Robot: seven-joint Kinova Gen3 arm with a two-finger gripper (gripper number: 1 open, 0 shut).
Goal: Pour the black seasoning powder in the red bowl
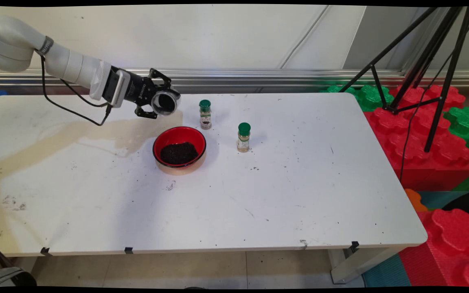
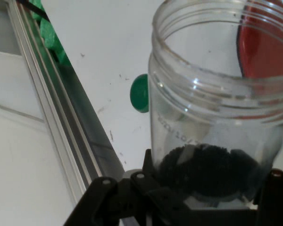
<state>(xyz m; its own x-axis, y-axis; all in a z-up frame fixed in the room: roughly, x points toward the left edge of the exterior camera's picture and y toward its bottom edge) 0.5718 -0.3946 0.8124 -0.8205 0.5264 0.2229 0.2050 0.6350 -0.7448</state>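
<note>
While the end effector hangs above the white surface, its two fingers are closed tight around a clear jar. The jar lies tipped on its side, mouth open, up over the far left rim of the red bowl. Some dark grains sit in the jar's bottom, and more fill the bowl. The jar looks light, hard and smooth, so it could slip. Gripping around its round body seems best. Two green-lidded spice bottles stand nearby.
</note>
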